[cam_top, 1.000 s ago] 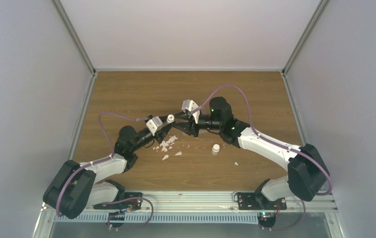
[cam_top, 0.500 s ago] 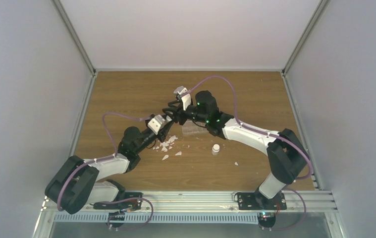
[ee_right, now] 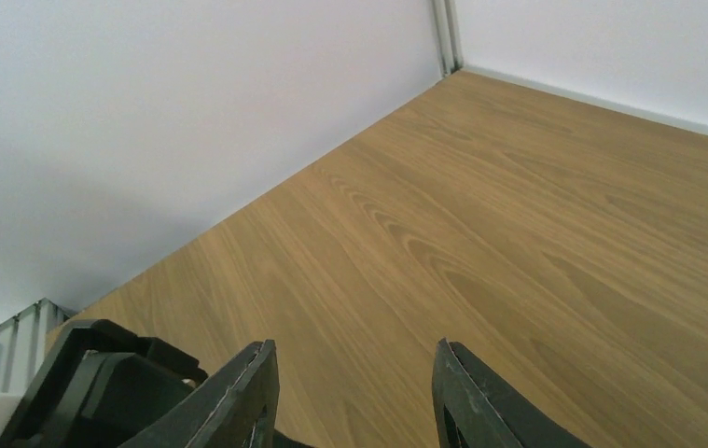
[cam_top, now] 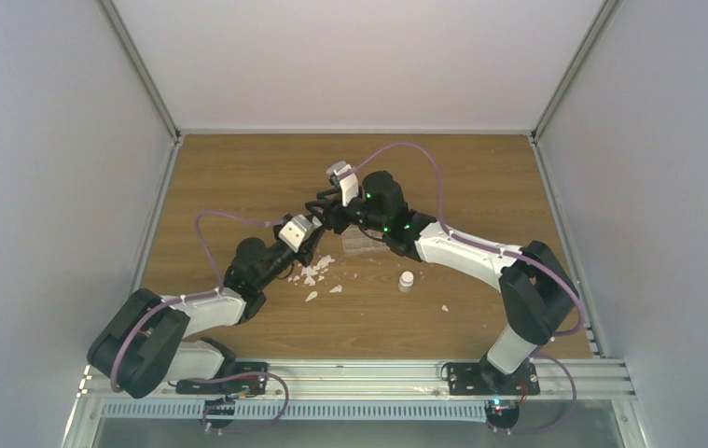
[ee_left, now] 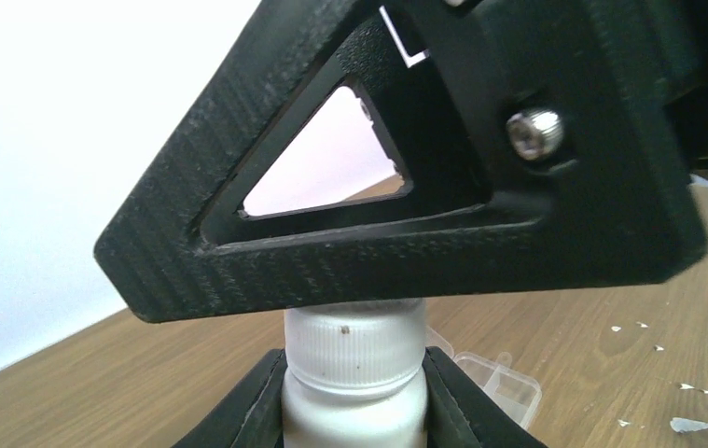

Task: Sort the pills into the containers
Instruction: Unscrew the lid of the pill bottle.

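Bench (cam_top: pixel 238 168) of wood grain fills the middle of the overhead frame, and the two arms meet just left of its centre. The left end effector (cam_top: pixel 316 226) is closed around a white vial (ee_left: pixel 354 411), which stands upright between its two dark fingers (ee_left: pixel 255 403) at the bottom centre of the left wrist frame. The vial's ribbed cap (ee_left: pixel 354 350) is on.

The right end effector (cam_top: pixel 324 211) sits just above and to the right of the left one in the overhead frame. Its jaws stand wide apart, and in the right wrist frame only bare wood shows between them. One of its black triangular fingers (ee_left: pixel 536 233) crosses the upper half of the left wrist frame, directly over the cap and hiding its top. Whether it touches the cap cannot be told.

The organiser box (cam_top: pixel 366 245) lies flat on the bench at the centre of the overhead frame, just right of the two end effectors and partly under the right arm. It also shows low in the left wrist frame, right of the held vial (ee_left: pixel 492 371). The pills are too small to make out in any view.

White flakes (cam_top: pixel 313 272) lie scattered below the left end effector in the overhead frame. A second vial (cam_top: pixel 407 280) stands upright to their right, below the box and apart from it.
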`<state>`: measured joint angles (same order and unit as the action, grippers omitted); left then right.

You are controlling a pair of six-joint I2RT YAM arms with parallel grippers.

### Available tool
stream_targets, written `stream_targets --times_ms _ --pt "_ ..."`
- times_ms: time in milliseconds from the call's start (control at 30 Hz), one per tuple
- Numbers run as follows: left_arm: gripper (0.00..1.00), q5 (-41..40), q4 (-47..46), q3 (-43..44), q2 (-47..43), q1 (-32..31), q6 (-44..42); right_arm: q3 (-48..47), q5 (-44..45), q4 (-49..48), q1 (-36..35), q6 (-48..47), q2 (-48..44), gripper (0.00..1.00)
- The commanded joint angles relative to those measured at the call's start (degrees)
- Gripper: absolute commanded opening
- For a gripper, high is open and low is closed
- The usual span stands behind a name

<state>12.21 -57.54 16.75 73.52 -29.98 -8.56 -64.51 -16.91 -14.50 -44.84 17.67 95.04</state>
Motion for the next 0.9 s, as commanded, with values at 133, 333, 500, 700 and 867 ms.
stream_targets --times_ms 133,333,500,700,867 --pt "0.67 -3.16 -3.01 1.62 1.12 -0.37 -0.03 1.32 -3.34 -0.59 -0.69 1.17 -1.96 1.0" --pt "0.67 -3.86 -3.02 1.53 0.84 -0.43 0.38 0.93 -3.02 0.34 -0.89 1.39 -1.12 1.0" --pt "0.67 -3.68 -2.73 1.62 0.75 -0.43 0.56 0.62 -3.31 0.26 -0.92 1.37 -0.57 1.0" --pt "0.67 -3.67 -2.44 1.73 0.58 -0.43 0.62 0.79 -3.84 0.04 -0.95 1.3 -0.82 0.97" --pt "0.67 -3.63 -2.33 1.45 -0.07 -0.48 0.56 0.7 -4.31 -0.22 -0.95 1.18 -0.33 0.88"
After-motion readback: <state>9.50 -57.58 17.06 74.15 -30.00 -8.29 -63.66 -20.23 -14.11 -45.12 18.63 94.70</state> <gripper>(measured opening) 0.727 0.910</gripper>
